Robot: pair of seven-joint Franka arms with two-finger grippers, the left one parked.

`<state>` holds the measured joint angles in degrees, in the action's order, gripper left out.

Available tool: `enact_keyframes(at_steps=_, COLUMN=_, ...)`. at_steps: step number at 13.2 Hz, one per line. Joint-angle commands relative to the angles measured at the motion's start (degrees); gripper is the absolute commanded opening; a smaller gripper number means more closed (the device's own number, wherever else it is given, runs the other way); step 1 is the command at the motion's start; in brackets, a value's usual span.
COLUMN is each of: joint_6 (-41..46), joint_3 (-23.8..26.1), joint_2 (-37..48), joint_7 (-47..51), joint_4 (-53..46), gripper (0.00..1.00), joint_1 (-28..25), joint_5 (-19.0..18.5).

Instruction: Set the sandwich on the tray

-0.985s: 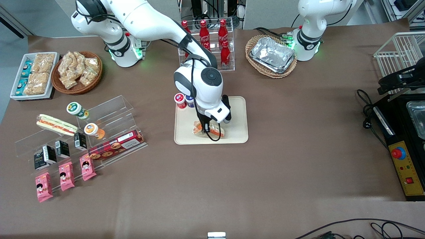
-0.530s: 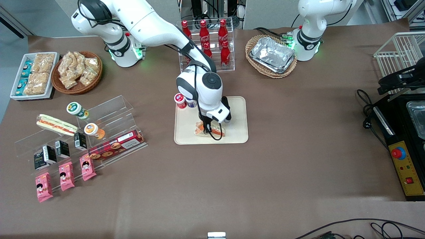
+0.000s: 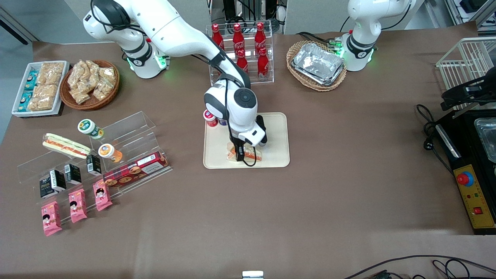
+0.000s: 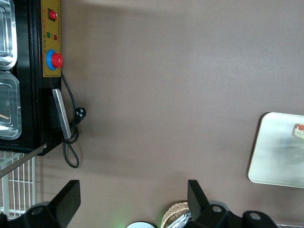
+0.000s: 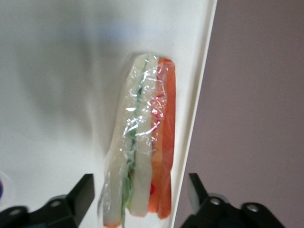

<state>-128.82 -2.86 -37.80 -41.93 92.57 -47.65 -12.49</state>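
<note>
The sandwich [image 3: 252,155], a clear-wrapped wedge with an orange-red edge, lies on the cream tray [image 3: 276,131] close to the rim nearest the front camera. My right gripper [image 3: 241,152] hangs straight over it, open. In the right wrist view the sandwich [image 5: 145,142] lies lengthwise between the two dark fingers [image 5: 84,194], with a gap on each side. There the gripper [image 5: 141,192] sits above the sandwich's end, and the tray [image 5: 57,95] ends right beside the sandwich. The left wrist view shows a corner of the tray [image 4: 278,156].
Two small jars [image 3: 211,117] stand at the tray's corner under my arm. A rack of cola bottles [image 3: 242,42] and a basket of foil trays [image 3: 317,64] lie farther from the camera. A longer pale sandwich [image 3: 64,145] and acrylic snack shelves [image 3: 116,155] lie at the left of the front view.
My wrist has shifted slightly over the tray and looks a little lower. The sandwich stays under the gripper, on the tray.
</note>
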Motion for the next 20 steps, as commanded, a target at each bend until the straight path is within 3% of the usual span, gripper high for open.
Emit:
enact_keyframes(at_steps=1, joint_6=2.1, joint_3=-0.1, joint_2=1.6, joint_7=0.3, joint_4=-0.6, gripper=1.00, joint_1=1.9, joint_5=-0.2)
enact_keyframes(at_steps=5, joint_6=12.0, joint_3=-0.4, joint_2=10.8, joint_7=0.4, joint_4=-1.4, gripper=1.00, joint_1=8.1, joint_5=2.8)
enact_keyframes(at_steps=7, joint_6=13.2, joint_3=-0.4, joint_2=14.0, joint_7=0.4, joint_4=-1.4, gripper=1.00, joint_1=12.5, joint_5=9.6)
enact_keyframes(at_steps=11, joint_6=21.1, joint_3=-1.8, joint_2=22.0, joint_7=5.0, joint_4=-1.9, gripper=1.00, joint_1=21.9, joint_5=16.5)
enact_keyframes(at_steps=16, joint_6=28.4, joint_3=-4.2, joint_2=28.9, joint_7=8.9, joint_4=-2.4, gripper=1.00, joint_1=32.7, joint_5=16.6)
enact_keyframes(at_steps=18, joint_6=29.2, joint_3=-7.4, joint_2=30.1, joint_7=10.1, joint_4=-3.2, gripper=1.00, joint_1=32.8, joint_5=16.6)
enact_keyframes(at_steps=20, joint_6=32.5, joint_3=-8.7, joint_2=31.8, joint_7=21.0, joint_4=-3.4, gripper=1.00, joint_1=33.0, joint_5=17.1)
